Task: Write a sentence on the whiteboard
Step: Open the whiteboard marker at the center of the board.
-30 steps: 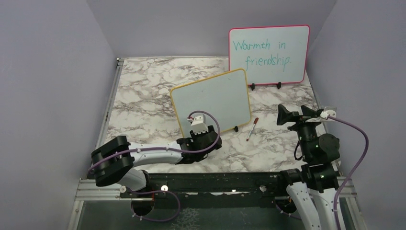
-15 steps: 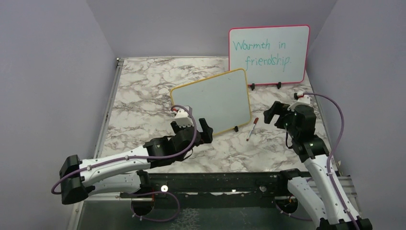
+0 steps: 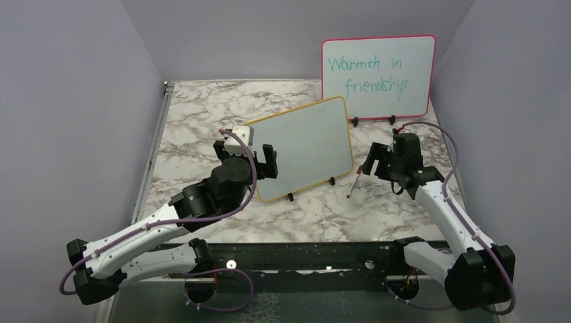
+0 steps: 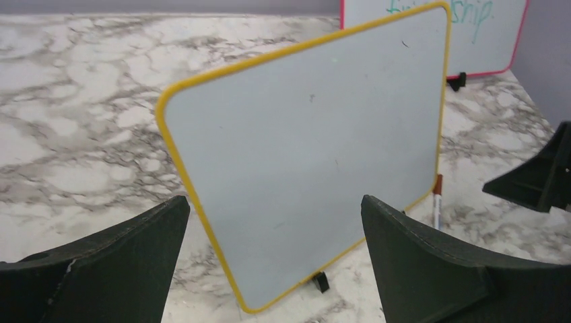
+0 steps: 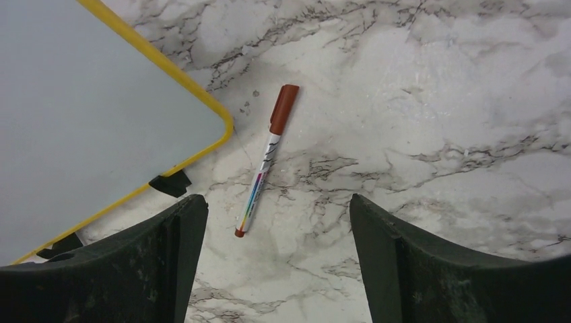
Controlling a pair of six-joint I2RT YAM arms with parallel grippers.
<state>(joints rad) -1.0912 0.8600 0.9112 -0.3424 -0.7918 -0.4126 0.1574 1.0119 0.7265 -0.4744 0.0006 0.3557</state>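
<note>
You have the marble counter carrying the whiteboard, which stands tilted on black clip feet. Behind the whiteboard, to its right, the pink-framed board reads "Warmth in friendship." in teal. Your left arm stretches forward. Its end effector is at the whiteboard's left edge, fingers wide apart and holding nothing. The right end effector, also open and empty, points down just right of the whiteboard, over the marker. Only the right wrist view shows clearly the marker's brown-red cap and coloured print.

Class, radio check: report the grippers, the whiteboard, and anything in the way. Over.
Left gripper open, facing whiteboard. Right gripper open above pen. Whiteboard blank, standing. Nothing blocking pen.
</note>
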